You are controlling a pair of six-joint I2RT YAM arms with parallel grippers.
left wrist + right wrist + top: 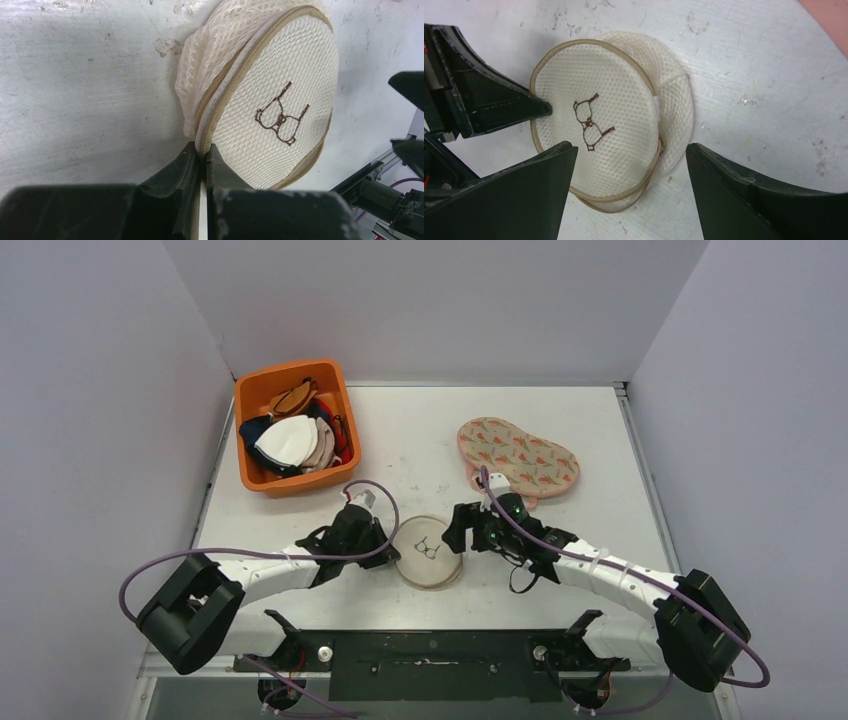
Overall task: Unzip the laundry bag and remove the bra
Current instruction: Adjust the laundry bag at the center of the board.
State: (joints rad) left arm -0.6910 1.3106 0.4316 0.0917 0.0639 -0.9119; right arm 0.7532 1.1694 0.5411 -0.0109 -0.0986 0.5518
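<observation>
Left gripper [202,149], jaws pinched together on the zipped rim of a round mesh laundry bag [270,100] lying on the tabletop [420,430] just beyond them. Right gripper [631,150], jaws wide apart, straddling the bag's opposite edge. The bag looks light and floppy with a springier rim; the zipper pull, not clearly visible, seems the place to grip.

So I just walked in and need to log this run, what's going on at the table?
Two robot arms are working on a round mesh laundry bag near the front of the table. The left gripper is shut on the bag's rim right at the zip, pinning it. The right gripper is open, with its fingers straddling the bag's other side without gripping it. The zip looks closed where it shows. An orange bin of cloth items sits at the far left.
</observation>
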